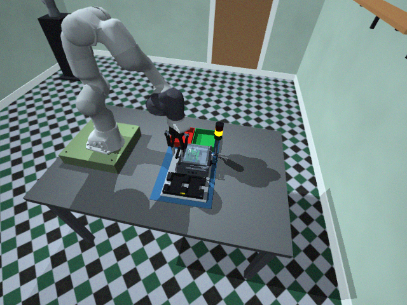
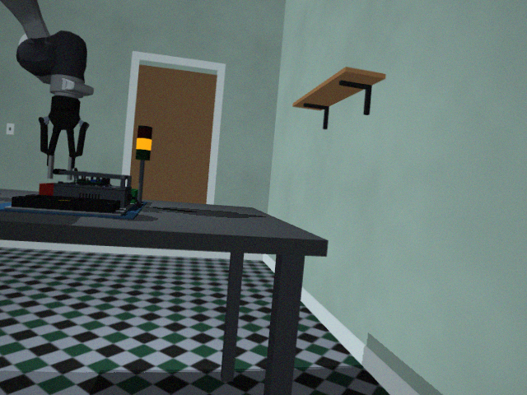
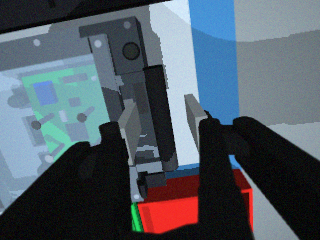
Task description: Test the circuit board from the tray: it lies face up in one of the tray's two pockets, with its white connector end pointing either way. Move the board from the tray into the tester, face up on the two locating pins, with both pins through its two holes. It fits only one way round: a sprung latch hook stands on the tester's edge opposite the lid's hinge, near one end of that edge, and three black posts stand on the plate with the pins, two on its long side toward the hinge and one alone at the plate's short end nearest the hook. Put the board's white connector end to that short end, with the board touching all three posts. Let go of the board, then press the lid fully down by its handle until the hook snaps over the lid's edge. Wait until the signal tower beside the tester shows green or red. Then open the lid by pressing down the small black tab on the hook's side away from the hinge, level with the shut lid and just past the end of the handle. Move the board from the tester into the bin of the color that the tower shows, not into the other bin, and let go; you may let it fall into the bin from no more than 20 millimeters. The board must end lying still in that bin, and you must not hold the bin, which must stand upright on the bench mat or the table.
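The green circuit board [image 1: 194, 154] lies inside the tester [image 1: 193, 161] under the shut clear lid, and it also shows in the wrist view [image 3: 57, 105]. The lid's black handle [image 3: 160, 117] runs along the lid's edge, with a grey latch block [image 3: 120, 47] past its far end. My gripper [image 3: 162, 112] is just above the handle, with one finger on each side of the bar. It is open and holds nothing. It also shows in the top and exterior views [image 1: 175, 147] [image 2: 59, 163]. The signal tower [image 1: 218, 129] [image 2: 143, 143] shows amber.
The red bin [image 1: 183, 136] [image 3: 192, 200] and the green bin [image 1: 203, 136] stand side by side behind the tester. The black tray [image 1: 184, 187] lies in front of it on the blue mat [image 1: 158, 193]. The arm's base sits on a green block [image 1: 102, 147].
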`<state>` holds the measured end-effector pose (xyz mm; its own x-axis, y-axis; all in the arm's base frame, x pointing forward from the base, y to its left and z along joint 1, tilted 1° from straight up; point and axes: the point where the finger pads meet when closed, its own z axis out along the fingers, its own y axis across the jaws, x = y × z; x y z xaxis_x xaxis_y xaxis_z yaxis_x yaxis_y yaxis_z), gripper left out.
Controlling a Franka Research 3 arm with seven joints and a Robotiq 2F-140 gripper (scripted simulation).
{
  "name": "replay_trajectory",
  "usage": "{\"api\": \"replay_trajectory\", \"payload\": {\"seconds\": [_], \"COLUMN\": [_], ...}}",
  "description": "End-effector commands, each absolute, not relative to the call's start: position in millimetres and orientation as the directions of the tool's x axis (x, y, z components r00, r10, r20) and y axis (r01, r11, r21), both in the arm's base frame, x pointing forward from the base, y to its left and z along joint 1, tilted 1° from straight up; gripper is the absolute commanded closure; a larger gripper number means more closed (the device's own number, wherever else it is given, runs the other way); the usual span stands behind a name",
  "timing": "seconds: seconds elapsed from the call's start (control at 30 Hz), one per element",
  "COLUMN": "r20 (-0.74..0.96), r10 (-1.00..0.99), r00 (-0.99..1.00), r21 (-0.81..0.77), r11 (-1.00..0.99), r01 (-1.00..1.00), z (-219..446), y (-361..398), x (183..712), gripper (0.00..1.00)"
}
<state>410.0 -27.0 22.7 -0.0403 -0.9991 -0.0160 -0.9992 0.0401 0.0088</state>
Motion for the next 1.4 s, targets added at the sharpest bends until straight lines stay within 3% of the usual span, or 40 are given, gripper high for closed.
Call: {"api": "replay_trajectory", "payload": {"seconds": [0.0, 0.57, 1.37], "r20": [-0.016, -0.016, -0.016], "r10": [-0.999, -0.999, -0.999], "r00": [-0.035, -0.035, -0.035], "r21": [0.006, 0.006, 0.006], "r11": [0.035, 0.035, 0.035], "r01": [-0.999, -0.999, -0.999], "z": [21.9, 28.7, 121.3], "y": [-26.1, -26.2, -27.8], "x": [410.4, 410.5, 411.0], "gripper": [0.7, 0.7, 0.7]}}
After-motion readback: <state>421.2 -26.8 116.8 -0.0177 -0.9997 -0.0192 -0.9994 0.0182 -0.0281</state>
